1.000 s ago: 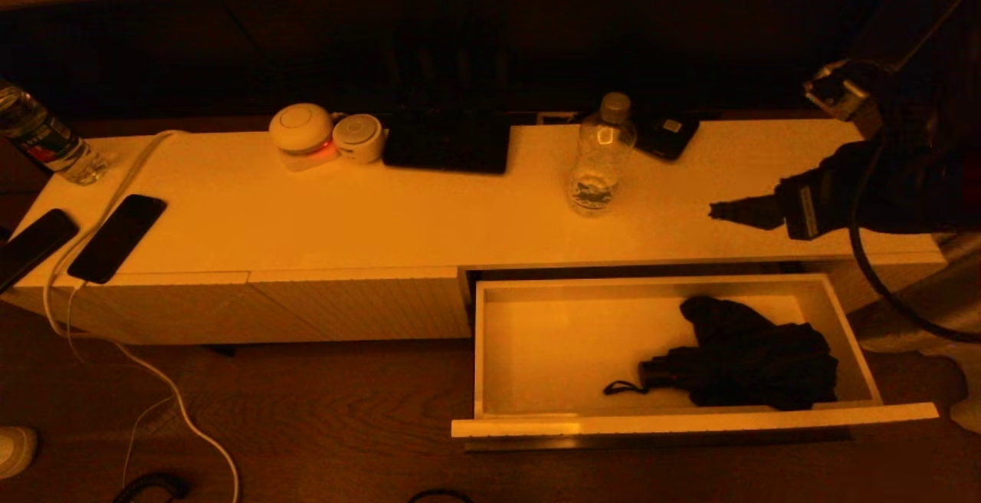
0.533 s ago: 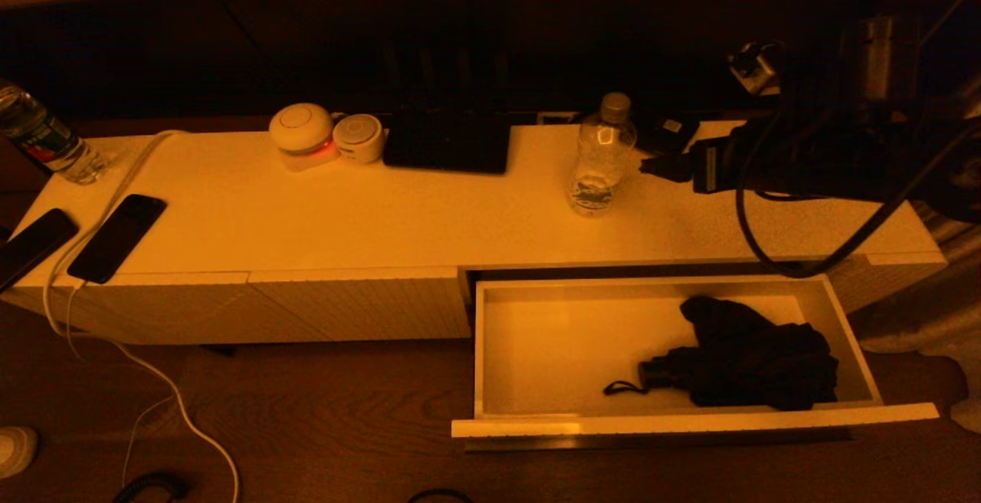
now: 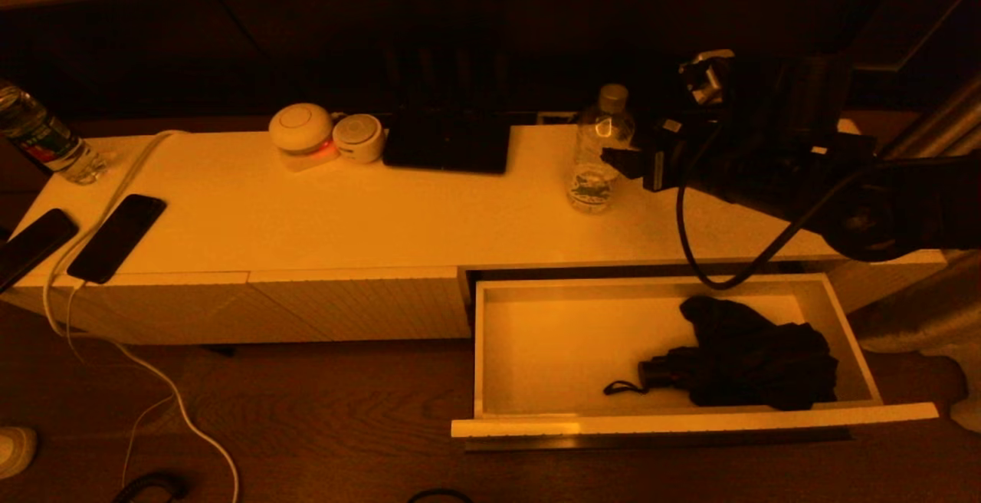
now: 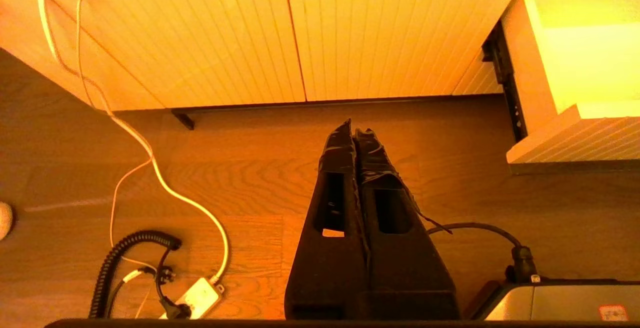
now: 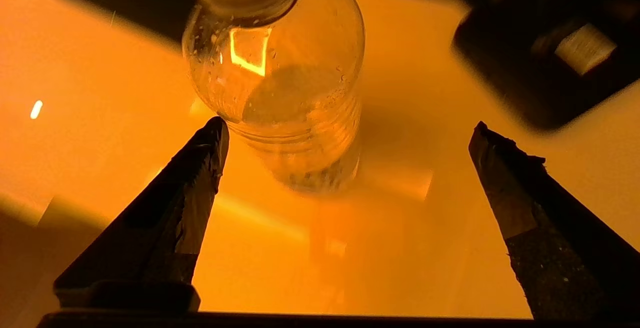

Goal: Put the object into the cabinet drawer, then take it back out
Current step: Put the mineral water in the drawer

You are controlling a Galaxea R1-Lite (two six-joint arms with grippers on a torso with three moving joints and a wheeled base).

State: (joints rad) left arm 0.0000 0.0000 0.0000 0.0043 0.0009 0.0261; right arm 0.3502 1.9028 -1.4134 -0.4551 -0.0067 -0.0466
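A clear plastic bottle (image 3: pixel 602 154) with a pale cap stands upright on the white cabinet top (image 3: pixel 383 219). My right gripper (image 3: pixel 615 160) hovers just to its right, open. In the right wrist view the bottle (image 5: pixel 280 83) stands just beyond the right gripper (image 5: pixel 350 125), close to one fingertip (image 5: pixel 212 140) and held by nothing. The cabinet drawer (image 3: pixel 690 420) is pulled out below, with a black folded umbrella (image 3: pixel 751 365) lying in its right half. My left gripper (image 4: pixel 354 128) is parked, shut and empty, over the wooden floor, beside the drawer's ribbed front (image 4: pixel 565 138).
Two dark phones (image 3: pixel 115 238) and a white cable lie on the top's left end, near another bottle (image 3: pixel 42 139). Two round white devices (image 3: pixel 303 131) and a flat black item (image 3: pixel 447 143) sit along the back. A power strip (image 4: pixel 195 298) lies on the floor.
My right arm has swung left and back across the cabinet top, from its right end to right beside the clear bottle. The drawer, umbrella and bottle have not moved.
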